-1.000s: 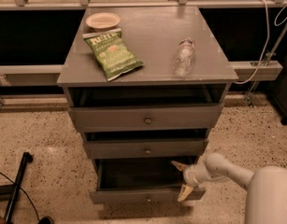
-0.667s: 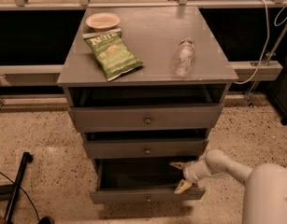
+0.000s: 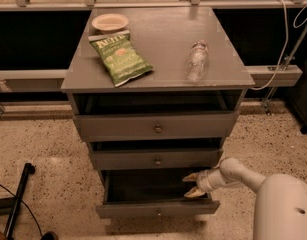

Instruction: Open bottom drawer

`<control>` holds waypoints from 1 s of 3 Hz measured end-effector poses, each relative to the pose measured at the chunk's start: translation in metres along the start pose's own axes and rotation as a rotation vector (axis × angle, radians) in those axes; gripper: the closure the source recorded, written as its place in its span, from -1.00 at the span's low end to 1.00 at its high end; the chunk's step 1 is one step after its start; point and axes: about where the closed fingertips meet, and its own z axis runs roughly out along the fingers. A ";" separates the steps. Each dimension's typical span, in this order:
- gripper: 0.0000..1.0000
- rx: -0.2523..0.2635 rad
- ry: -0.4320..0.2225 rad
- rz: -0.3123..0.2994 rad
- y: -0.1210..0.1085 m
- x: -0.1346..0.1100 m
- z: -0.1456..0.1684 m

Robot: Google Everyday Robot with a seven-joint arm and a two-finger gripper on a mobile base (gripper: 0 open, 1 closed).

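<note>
The bottom drawer [image 3: 158, 208] is the narrowest grey front, low on the grey cabinet, with a small brass knob [image 3: 158, 213] at its centre. It stands pulled out, its dark inside showing. My gripper [image 3: 192, 184] reaches in from the right on a white arm and sits over the drawer's right inner side, just behind its front. Its two pale fingers [image 3: 195, 192] are spread apart and hold nothing.
The middle drawer [image 3: 157, 159] and top drawer [image 3: 157, 126] above also stand partly out. On the cabinet top [image 3: 163, 81] lie a green chip bag [image 3: 121, 57], a clear bottle [image 3: 196, 60] and a small bowl [image 3: 110, 22]. A black stand leg [image 3: 17, 199] lies at left.
My gripper has moved a little left, further in over the open bottom drawer. The drawers have not visibly moved.
</note>
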 end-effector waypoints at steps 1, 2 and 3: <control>-0.14 0.010 0.025 0.017 -0.003 0.020 0.006; -0.01 0.012 0.058 0.039 -0.007 0.045 0.018; 0.10 0.015 0.073 0.050 -0.009 0.057 0.024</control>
